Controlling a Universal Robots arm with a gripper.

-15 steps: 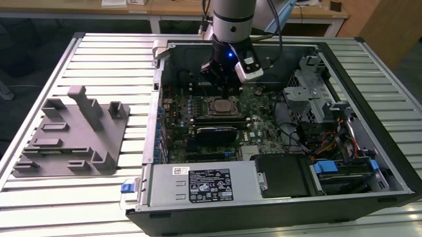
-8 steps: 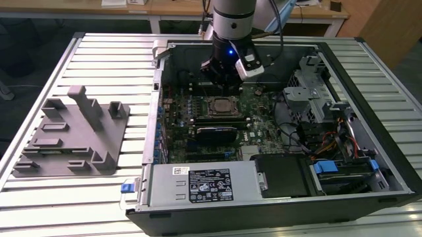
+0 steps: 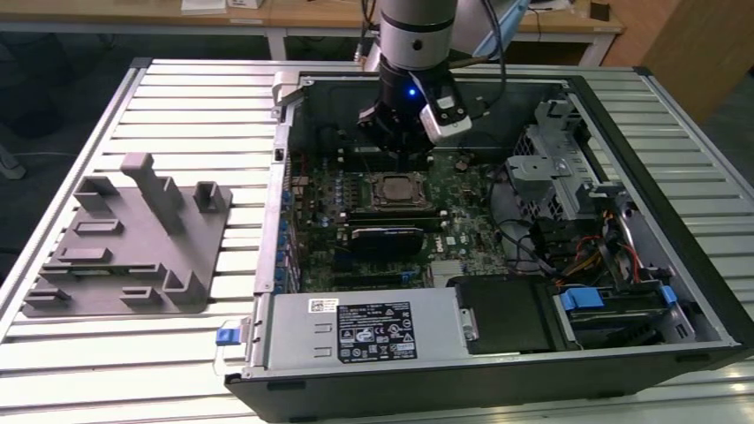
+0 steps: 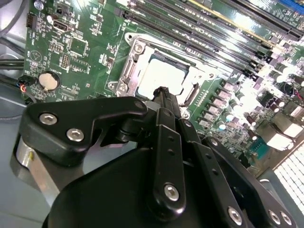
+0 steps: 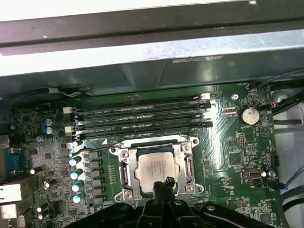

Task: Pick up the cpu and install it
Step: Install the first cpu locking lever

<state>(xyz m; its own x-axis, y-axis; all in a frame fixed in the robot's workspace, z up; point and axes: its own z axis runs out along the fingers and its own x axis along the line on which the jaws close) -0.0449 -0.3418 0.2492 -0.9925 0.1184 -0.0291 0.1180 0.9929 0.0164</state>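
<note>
The cpu (image 5: pixel 156 167), a square chip with a silver top, lies flat inside the metal-framed socket (image 5: pixel 124 166) on the green motherboard (image 5: pixel 228 156). In the second wrist view the cpu (image 4: pixel 164 75) looks bright white within the socket frame (image 4: pixel 124 71). My gripper (image 5: pixel 166 182) hangs just over the socket's edge. Its two black fingers are pressed together at the tips, with nothing between them. In the second wrist view the gripper (image 4: pixel 162 91) covers part of the chip's edge. In the exterior view the gripper (image 3: pixel 398 161) stands over the cpu (image 3: pixel 393 187) inside the open computer case (image 3: pixel 659 265).
Memory slots (image 5: pixel 142 116) run beside the socket, and a coin battery (image 5: pixel 248 115) sits further off. The case holds a power supply (image 3: pixel 365 331), a drive cage (image 3: pixel 566 177) and cables (image 3: pixel 589 256). A grey plastic fixture (image 3: pixel 130 238) stands on the slatted table at the exterior view's left.
</note>
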